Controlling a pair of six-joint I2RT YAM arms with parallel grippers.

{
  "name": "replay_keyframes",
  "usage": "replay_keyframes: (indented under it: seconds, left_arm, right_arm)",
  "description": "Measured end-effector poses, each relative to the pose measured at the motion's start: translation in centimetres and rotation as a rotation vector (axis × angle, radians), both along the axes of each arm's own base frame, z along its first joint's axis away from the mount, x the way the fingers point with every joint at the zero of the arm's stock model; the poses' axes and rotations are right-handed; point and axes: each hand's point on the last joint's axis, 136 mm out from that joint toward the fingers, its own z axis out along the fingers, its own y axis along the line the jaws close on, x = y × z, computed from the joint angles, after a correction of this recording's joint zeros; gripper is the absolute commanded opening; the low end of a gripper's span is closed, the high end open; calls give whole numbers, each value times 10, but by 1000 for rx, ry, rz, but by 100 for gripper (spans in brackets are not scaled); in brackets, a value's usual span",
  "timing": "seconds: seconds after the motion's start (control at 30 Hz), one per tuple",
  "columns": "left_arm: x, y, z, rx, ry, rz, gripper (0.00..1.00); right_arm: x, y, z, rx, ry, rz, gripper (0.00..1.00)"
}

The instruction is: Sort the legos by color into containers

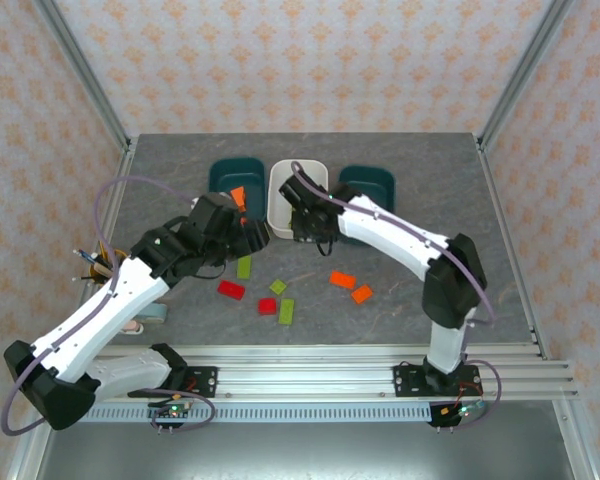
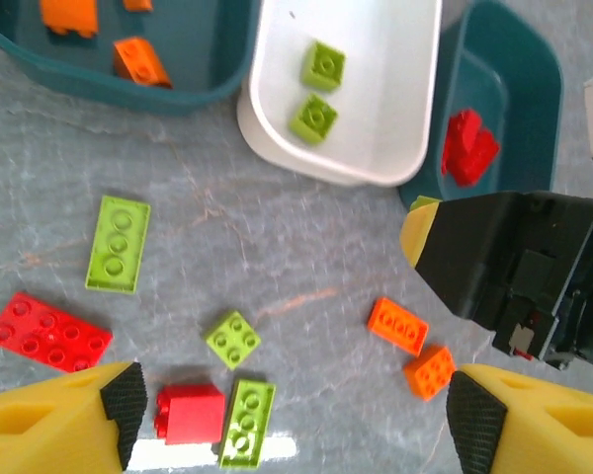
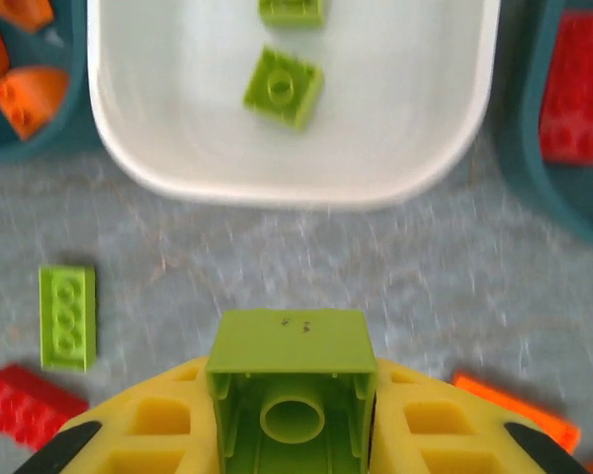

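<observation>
Seven legos (image 2: 119, 244) lie loose on the counter (image 2: 306, 247): three lime, two red and two orange. An eighth, a lime lego (image 3: 292, 341), is clamped in the right pincer (image 3: 293, 410) with its hollow underside toward the wrist camera. It hangs above the counter just short of the white tub (image 3: 158, 89), where two lime pieces already lie. The left teal tub (image 2: 178, 94) holds orange and the right teal tub (image 2: 514, 89) holds red. The left pincer (image 2: 298, 410) hangs spread wide and empty above the loose pieces, close beside the right one.

The likeliest slip, to my eye, is an early release. The lego has not cleared the near rim, so letting go here would drop it on the counter or bounce it off the wall.

A sideways drift is the next worry. Both teal tubs sit just beside the white one, so a small error would put lime in with orange or red.

The grip is on smooth side walls, and a jolt could twist the piece loose.

Both arms crowd the same patch near the tubs. If the left one reaches for a brick while the right carries forward, they could knock together, scatter the loose pieces or shove a tub.
</observation>
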Motion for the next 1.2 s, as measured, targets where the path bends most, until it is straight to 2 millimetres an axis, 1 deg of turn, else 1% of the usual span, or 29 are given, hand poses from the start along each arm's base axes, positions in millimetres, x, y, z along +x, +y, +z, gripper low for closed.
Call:
replay_keyframes:
  seconds: [0.07, 0.13, 0.2, 0.27, 0.4, 0.5, 0.53, 0.6, 0.67, 0.87, 0.93, 1.0, 1.07, 1.17, 1.2]
  left_arm:
    - [9, 5, 0, 0, 8, 29, 87]
    - [17, 8, -2, -1, 22, 47, 88]
    - [25, 8, -7, 0, 34, 59, 89]
    - [31, 5, -12, -5, 48, 58, 89]
    - [38, 2, -22, 0, 70, 52, 90]
    - [41, 1, -25, 1, 75, 50, 90]
    - [41, 1, -25, 2, 75, 48, 90]
    - [41, 1, -25, 6, 73, 44, 90]
    - [41, 1, -25, 8, 72, 40, 90]
    - [39, 5, -27, 24, 81, 47, 90]
    - [35, 8, -29, 39, 98, 50, 90]
    - [31, 10, -30, 51, 113, 52, 89]
    - [27, 12, -31, 59, 126, 50, 88]
    - [22, 14, -31, 72, 136, 34, 86]
    - [21, 14, -31, 72, 135, 25, 86]
  right_arm:
    - [25, 2, -9, -22, 4, -15, 26]
    - [47, 2, -24, -49, 19, -29, 26]
    - [63, -1, -40, -81, 42, -42, 27]
    - [74, -4, -55, -110, 65, -57, 27]
    - [89, -7, -78, -144, 103, -77, 31]
    - [95, -6, -88, -152, 118, -80, 42]
    - [97, -5, -89, -153, 118, -78, 46]
    - [100, -2, -90, -147, 119, -75, 52]
    - [101, 0, -87, -139, 117, -72, 55]
    - [106, 5, -64, -109, 79, -70, 56]
    - [106, 6, -47, -96, 47, -62, 56]
    - [101, 4, -24, -79, 2, -50, 56]
    - [88, 1, 6, -51, -60, -29, 56]
    - [55, -10, 52, 16, -168, 7, 57]
    - [41, -17, 66, 45, -206, 19, 58]
